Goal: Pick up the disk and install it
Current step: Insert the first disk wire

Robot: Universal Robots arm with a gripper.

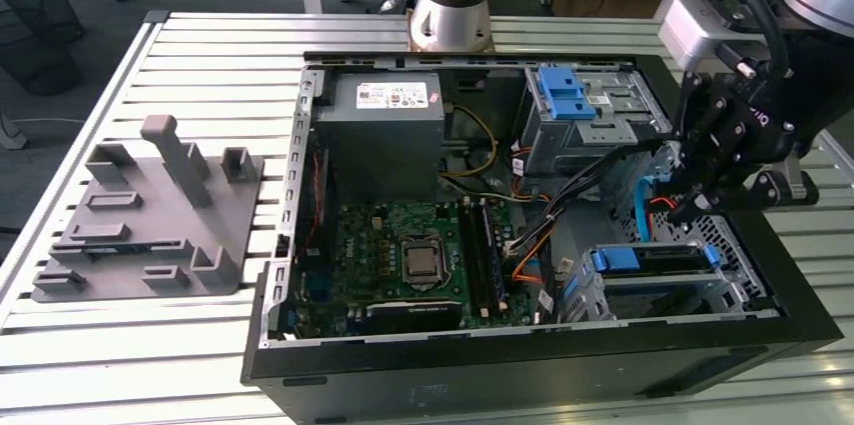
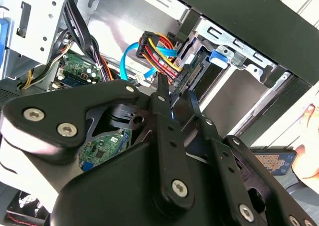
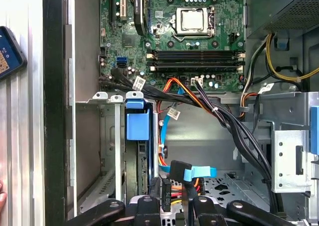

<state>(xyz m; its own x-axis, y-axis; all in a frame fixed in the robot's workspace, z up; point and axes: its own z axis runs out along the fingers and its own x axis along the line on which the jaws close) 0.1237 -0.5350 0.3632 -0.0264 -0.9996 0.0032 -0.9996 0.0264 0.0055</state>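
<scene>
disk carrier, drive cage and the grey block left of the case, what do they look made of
The disk carrier looks like bright blue moulded plastic: saturated colour, soft sheen. The drive cage around it seems to be bare sheet metal: pale grey, thin folded walls with punched holes. The grey block on the slatted table looks like matte plastic, maybe printed: uniform dull grey, no shine. The gripper hangs above the cage.

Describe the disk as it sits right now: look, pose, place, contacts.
The disk sits in the drive cage at the case's front corner, on the exterior view's right. It looks like a flat dark slab in a bright blue plastic carrier, the blue tab toward the motherboard. In the first wrist view it stands edge-on in the metal bay. The gripper hangs above it, apart; whether cables reach it cannot be told.
</scene>
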